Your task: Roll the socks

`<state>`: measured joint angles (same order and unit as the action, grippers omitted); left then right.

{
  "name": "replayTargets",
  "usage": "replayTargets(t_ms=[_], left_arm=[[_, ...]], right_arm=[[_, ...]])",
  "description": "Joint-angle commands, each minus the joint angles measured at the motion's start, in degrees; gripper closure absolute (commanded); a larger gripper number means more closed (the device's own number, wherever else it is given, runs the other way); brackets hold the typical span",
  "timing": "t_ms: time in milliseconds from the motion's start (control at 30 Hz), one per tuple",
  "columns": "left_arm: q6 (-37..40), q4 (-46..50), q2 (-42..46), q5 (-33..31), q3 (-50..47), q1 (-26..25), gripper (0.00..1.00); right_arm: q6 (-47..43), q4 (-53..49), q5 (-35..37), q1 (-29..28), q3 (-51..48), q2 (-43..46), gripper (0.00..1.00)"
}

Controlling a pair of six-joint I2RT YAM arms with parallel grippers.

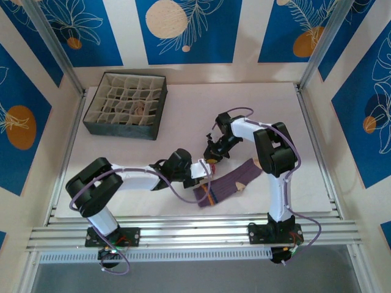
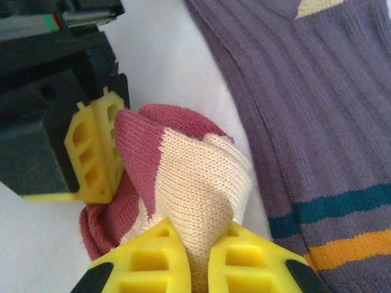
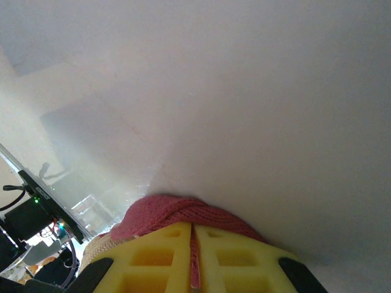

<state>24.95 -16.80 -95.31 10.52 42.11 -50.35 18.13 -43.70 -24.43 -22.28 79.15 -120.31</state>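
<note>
Step in hand: starting the roll on the cream knitted sock with red toe (image 2: 189, 177), bunched beside the flat purple ribbed sock (image 2: 317, 110) on the white table (image 3: 244, 91). The left gripper (image 2: 195, 244) is clamped on its cream part and the right gripper (image 3: 192, 250) on the red toe. Next, probably: wind the toe inward, keeping the fabric taut.

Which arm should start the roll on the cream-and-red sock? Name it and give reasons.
Right, probably. The right fingers are shut on the red toe, the end where a roll starts, while the left fingers pinch the cream body and can anchor it.
</note>
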Motion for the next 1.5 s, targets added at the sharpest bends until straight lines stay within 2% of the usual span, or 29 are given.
replayTargets(t_ms=[0, 133, 400, 767, 900, 1000, 1200, 1300, 1367, 1467], left_arm=[[-9.5, 11.0, -1.2, 3.6, 2.1, 0.4, 1.00], [-15.7, 15.9, -4.0, 10.8, 4.8, 2.3, 1.00], [-26.1, 22.2, -12.2, 24.8, 12.2, 9.9, 1.00], [-26.3, 24.1, -18.8, 27.6, 18.2, 14.2, 1.00], [-25.0, 26.0, -21.0, 28.3, 20.6, 15.2, 0.96], [-24.6, 26.2, -21.9, 28.2, 21.7, 15.6, 0.91], [-23.5, 27.7, -22.8, 27.4, 23.4, 15.9, 0.78], [-23.4, 27.6, -22.6, 27.1, 23.0, 15.9, 0.76], [-22.9, 27.5, -21.9, 26.7, 22.6, 15.9, 0.75], [-21.9, 24.9, -19.6, 26.2, 20.5, 15.9, 0.73]], right_arm=[[0.3, 1.1, 9.7, 2.1, -3.3, -0.5, 0.89], [1.3, 3.2, 9.8, 2.9, -5.6, 2.2, 0.90], [2.5, 7.8, 9.4, 4.1, -11.5, 9.0, 0.88], [5.0, 16.4, 6.9, 7.0, -20.9, 25.1, 0.61], [7.1, 20.4, 1.4, 6.4, -24.7, 28.2, 0.56], [8.0, 21.1, 0.7, 4.5, -25.3, 27.4, 0.54], [8.6, 20.5, 2.1, 0.6, -23.1, 21.6, 0.54], [8.2, 18.4, 3.8, -0.8, -20.7, 18.3, 0.55], [8.2, 15.9, 6.6, -1.2, -19.3, 16.2, 0.61], [8.0, 14.1, 7.8, -1.1, -18.6, 14.3, 0.78]])
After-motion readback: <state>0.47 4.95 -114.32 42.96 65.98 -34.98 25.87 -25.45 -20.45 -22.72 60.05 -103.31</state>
